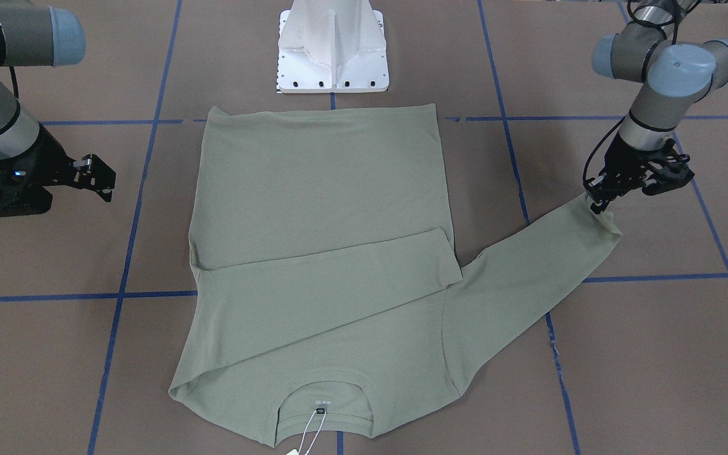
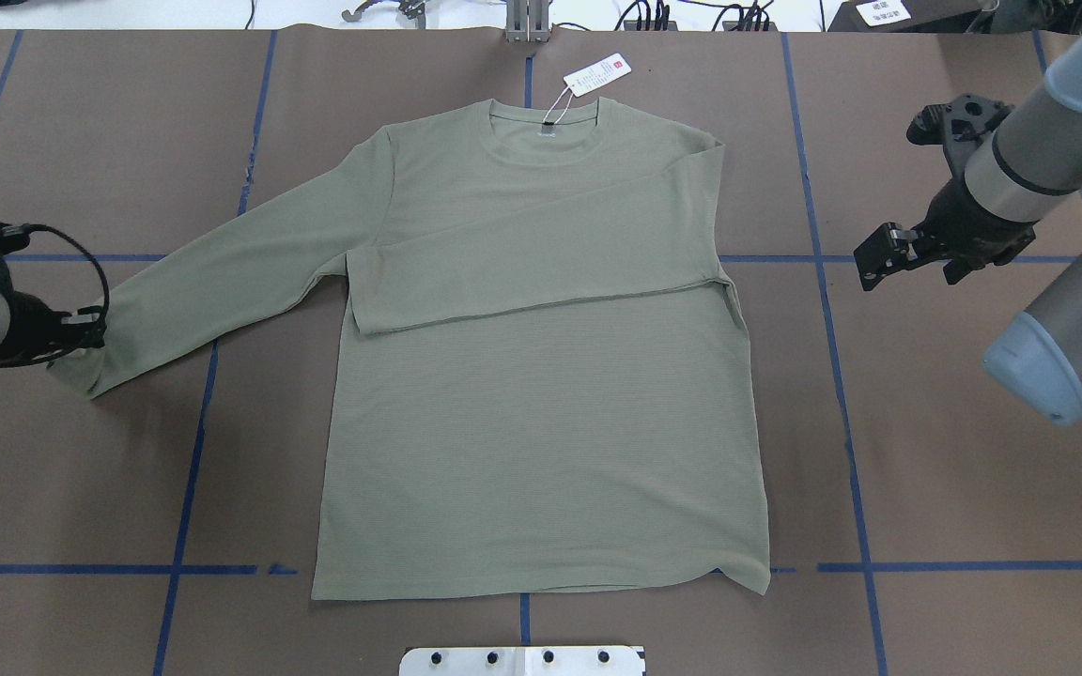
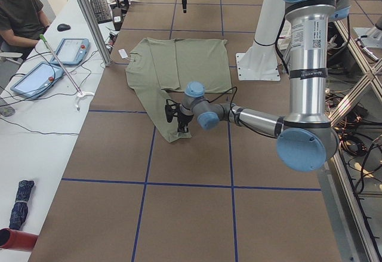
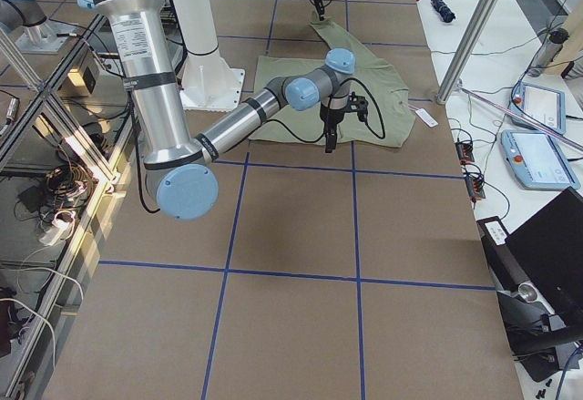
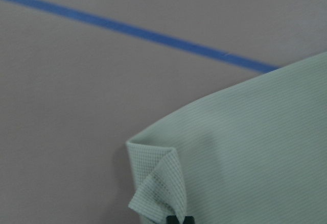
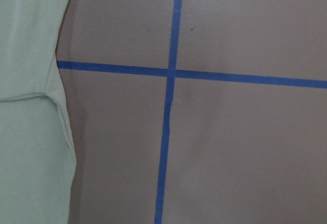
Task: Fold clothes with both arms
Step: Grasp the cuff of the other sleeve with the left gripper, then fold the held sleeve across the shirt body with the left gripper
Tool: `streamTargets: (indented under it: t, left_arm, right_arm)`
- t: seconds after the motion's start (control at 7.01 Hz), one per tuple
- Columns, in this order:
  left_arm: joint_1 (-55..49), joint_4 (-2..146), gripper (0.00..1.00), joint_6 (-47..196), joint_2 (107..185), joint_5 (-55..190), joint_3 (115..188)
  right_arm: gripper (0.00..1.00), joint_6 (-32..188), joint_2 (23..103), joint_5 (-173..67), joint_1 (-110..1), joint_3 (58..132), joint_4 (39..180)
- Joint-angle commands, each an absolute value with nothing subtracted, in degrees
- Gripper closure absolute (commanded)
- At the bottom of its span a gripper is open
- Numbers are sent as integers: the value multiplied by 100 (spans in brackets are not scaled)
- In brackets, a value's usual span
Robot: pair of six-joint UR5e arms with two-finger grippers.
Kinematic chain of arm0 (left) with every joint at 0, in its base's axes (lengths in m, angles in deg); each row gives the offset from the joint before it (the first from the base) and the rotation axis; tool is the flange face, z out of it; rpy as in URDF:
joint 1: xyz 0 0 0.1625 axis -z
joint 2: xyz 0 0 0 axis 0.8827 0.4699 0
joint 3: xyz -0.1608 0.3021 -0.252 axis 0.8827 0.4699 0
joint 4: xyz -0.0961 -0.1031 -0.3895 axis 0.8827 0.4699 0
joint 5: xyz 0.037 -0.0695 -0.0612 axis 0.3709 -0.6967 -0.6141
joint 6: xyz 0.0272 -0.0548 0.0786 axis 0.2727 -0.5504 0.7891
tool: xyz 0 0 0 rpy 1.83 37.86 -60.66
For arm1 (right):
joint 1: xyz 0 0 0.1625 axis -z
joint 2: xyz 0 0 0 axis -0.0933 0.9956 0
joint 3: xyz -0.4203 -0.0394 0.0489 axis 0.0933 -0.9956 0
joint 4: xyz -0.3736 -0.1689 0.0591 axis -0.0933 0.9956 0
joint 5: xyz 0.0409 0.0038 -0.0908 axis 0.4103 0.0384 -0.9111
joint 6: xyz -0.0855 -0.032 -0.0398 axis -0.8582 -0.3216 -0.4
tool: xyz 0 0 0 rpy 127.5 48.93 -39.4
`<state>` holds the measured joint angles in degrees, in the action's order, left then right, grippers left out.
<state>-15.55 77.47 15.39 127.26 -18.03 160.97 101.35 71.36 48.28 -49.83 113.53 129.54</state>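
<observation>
The sage-green long-sleeved shirt (image 2: 541, 422) lies flat on the brown table, with its neck and white hang tag (image 2: 597, 73) on the far side from me. One sleeve (image 2: 541, 253) is folded across the chest. The other sleeve (image 2: 222, 272) stretches out toward my left side. My left gripper (image 2: 90, 329) is shut on that sleeve's cuff (image 5: 158, 188), which is lifted and curled at the pinch; the gripper also shows in the front view (image 1: 598, 199). My right gripper (image 2: 870, 258) hangs open and empty over bare table beside the shirt's edge (image 6: 25, 106).
The white pedestal base (image 1: 332, 57) stands just past the shirt's hem. Blue tape lines (image 6: 168, 132) cross the table. A seated person (image 3: 21, 11) and tablets (image 3: 71, 50) are at a side desk beyond the neck end.
</observation>
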Motion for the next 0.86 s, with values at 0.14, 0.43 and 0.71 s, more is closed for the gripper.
streamTargets:
  t: [0.14, 0.43, 0.71]
  left_arm:
    - [-1170, 5505, 100, 1602, 15134, -1808, 15975]
    - [-1126, 4842, 100, 1453, 16489, -1826, 15626]
    - [-1404, 4866, 100, 744, 17990, -1878, 14670]
  right_arm:
    - [0, 9410, 7871, 4931, -5518, 11456, 12924]
    - [0, 9004, 8189, 4932, -5958, 11429, 12933]
    - [0, 8958, 8234, 5097, -6039, 11368, 12933]
